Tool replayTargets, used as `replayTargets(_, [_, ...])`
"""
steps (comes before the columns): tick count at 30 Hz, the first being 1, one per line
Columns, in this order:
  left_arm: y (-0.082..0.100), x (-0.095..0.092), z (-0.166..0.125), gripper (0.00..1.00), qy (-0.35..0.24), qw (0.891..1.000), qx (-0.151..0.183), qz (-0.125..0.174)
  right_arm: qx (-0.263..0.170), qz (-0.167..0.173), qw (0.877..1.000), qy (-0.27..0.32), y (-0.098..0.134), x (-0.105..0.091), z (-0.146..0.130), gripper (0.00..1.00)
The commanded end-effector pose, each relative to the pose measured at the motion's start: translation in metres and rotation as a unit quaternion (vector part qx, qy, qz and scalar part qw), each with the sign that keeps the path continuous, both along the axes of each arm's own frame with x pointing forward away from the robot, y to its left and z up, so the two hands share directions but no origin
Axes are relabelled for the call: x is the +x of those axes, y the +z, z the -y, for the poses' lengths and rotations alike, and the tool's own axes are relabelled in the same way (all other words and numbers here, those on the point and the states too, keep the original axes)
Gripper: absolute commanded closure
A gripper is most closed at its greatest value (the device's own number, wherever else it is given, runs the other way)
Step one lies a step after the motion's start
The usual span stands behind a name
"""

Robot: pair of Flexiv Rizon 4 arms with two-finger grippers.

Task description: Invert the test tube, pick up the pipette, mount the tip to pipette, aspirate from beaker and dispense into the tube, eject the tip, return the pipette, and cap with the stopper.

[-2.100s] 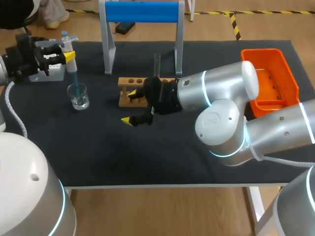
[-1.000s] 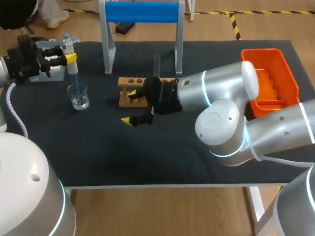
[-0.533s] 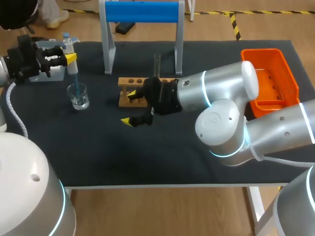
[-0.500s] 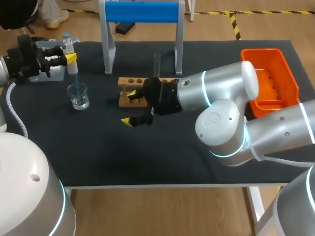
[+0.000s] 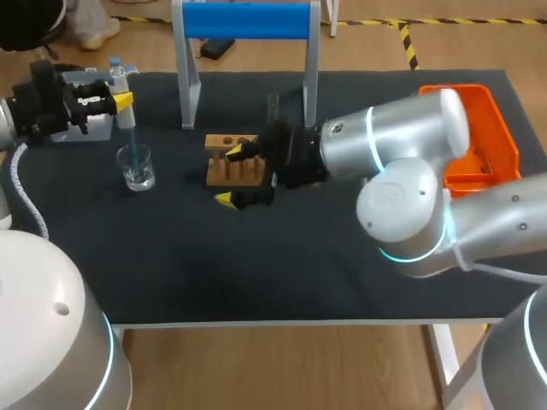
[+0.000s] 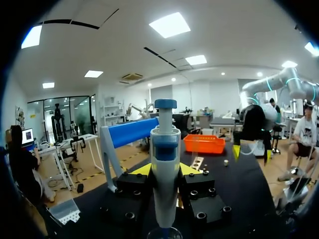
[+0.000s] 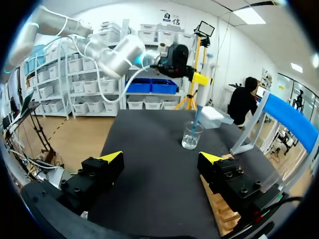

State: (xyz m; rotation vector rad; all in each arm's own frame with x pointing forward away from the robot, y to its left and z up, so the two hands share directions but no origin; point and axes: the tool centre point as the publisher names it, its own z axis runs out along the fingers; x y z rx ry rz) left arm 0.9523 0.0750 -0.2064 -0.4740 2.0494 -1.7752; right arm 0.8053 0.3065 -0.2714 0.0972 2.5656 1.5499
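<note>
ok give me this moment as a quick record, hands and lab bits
left hand: shut on the pipette, held upright over the beaker
pipette tip: blue, reaching down into the beaker
right hand: open, holding nothing, raised beside the wooden rack
test tube: upright at the rack, just behind the right hand
basket: orange, at the table's right side
stand: blue bar on two legs, behind the rack

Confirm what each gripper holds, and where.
Left gripper holds the pipette by its body, below the top button. Right gripper is open, holding nothing.
</note>
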Motion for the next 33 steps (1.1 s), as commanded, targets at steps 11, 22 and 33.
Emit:
replayTargets(11, [0.000,0.000,0.000,1.00,0.000,1.000,0.000,0.000,0.013,-0.036,0.995,0.088,0.101,0.022,0.048,0.00])
replayTargets(22, [0.000,0.000,0.000,1.00,0.000,1.000,0.000,0.000,0.029,-0.020,0.994,0.102,0.132,0.069,0.034,0.00])
replayTargets(33, [0.000,0.000,0.000,1.00,0.000,1.000,0.000,0.000,0.050,-0.024,0.987,0.150,0.156,0.110,-0.012,0.32])
